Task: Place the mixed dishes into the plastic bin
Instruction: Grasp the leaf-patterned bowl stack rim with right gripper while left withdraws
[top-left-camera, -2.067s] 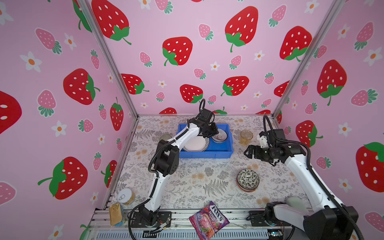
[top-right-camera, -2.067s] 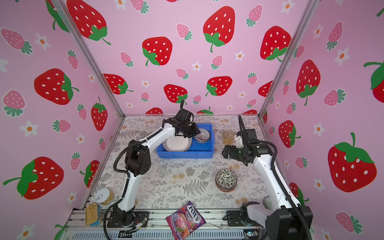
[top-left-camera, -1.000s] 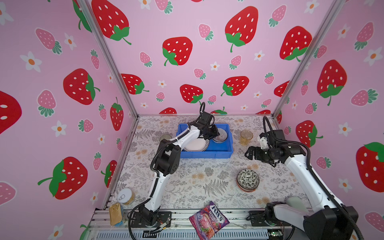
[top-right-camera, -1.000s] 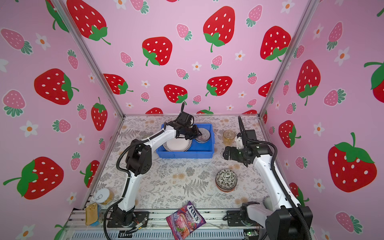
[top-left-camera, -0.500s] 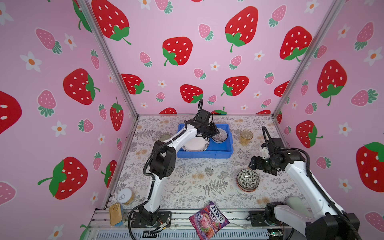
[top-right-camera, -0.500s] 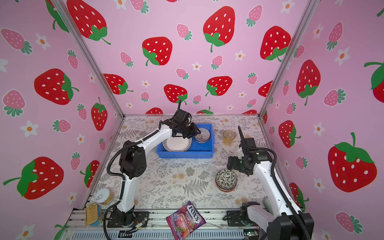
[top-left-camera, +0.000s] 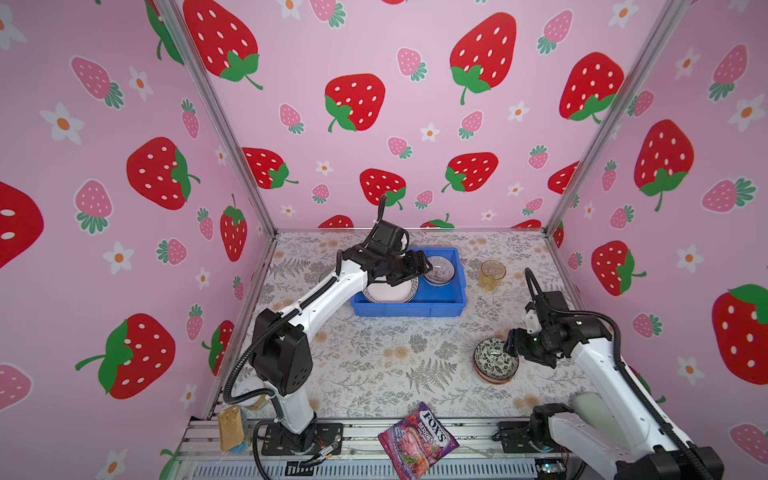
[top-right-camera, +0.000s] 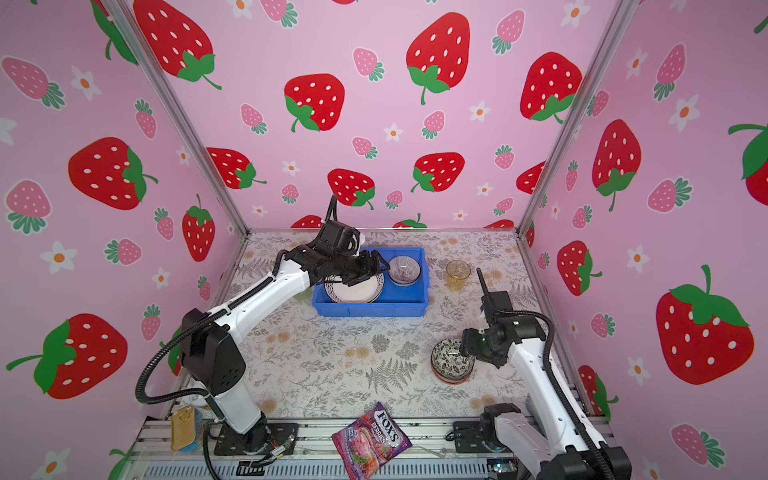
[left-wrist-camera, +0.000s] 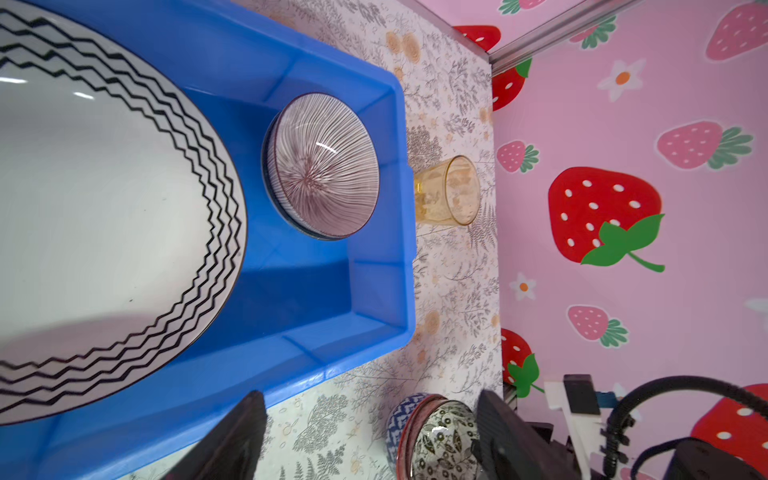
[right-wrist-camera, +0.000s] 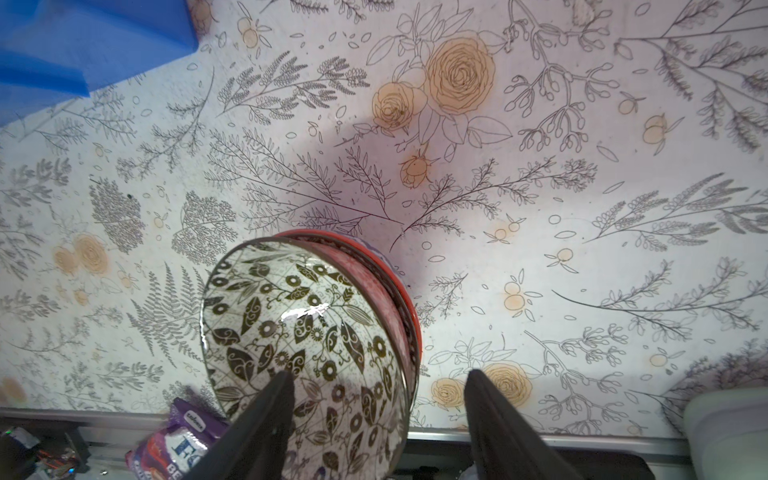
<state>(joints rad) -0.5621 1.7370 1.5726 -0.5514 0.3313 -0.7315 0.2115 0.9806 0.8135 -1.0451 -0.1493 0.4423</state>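
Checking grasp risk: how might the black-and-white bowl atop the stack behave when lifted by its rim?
The black-and-white bowl shows glossy glare, so it is likely rigid, slippery and breakable. It sits in the nested bowls beneath, which may shift.

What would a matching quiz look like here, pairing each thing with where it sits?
Things:
1 zigzag plate
2 amber glass
3 leaf bowl
4 candy bag

Places:
A front edge of the table
B inside the bin
C stacked on other bowls
D standing on the table, beside the bin

Pairs: 1-B, 2-D, 3-C, 4-A
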